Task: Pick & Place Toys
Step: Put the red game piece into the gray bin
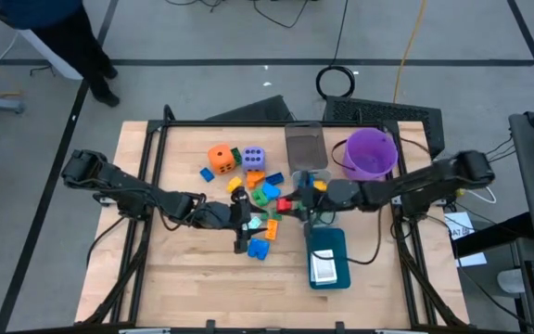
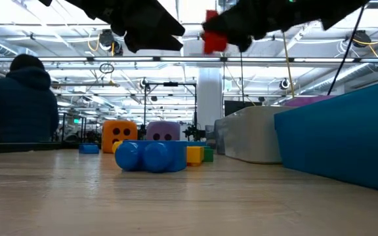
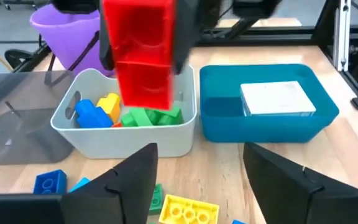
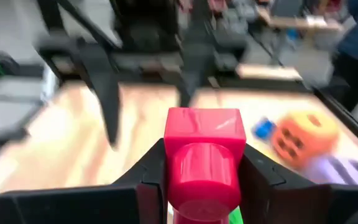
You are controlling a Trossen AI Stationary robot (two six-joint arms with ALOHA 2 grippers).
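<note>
From my station I see the right gripper [image 4: 201, 180] lifted above the middle of the counter [image 1: 184, 269], its fingers [image 4: 151, 177] pinching a red block [image 4: 204, 158] between them. In the overhead view that red block [image 1: 285, 203] hangs just beside the pile of loose blocks [image 1: 260, 192]. The left gripper [image 3: 199, 180] is held high over the same pile from the other side, fingers [image 3: 126, 180] spread wide with nothing between them. Through its wrist camera the red block [image 3: 143, 53] shows well off the surface, in front of a pale grey bin [image 3: 129, 134] that holds a blue block [image 3: 92, 115], a yellow block [image 3: 109, 104] and green blocks [image 3: 151, 116]. Just beside the bin stands the teal tray [image 3: 225, 121] with a white picture card [image 3: 277, 98] lying in it. The orange die [image 1: 221, 158] and the lavender die [image 1: 253, 157] rest near each other at the far side of the pile, and the purple bucket [image 1: 371, 153] stands beyond the bin. A person [image 2: 20, 105] in dark clothing stands beyond the counter.
</note>
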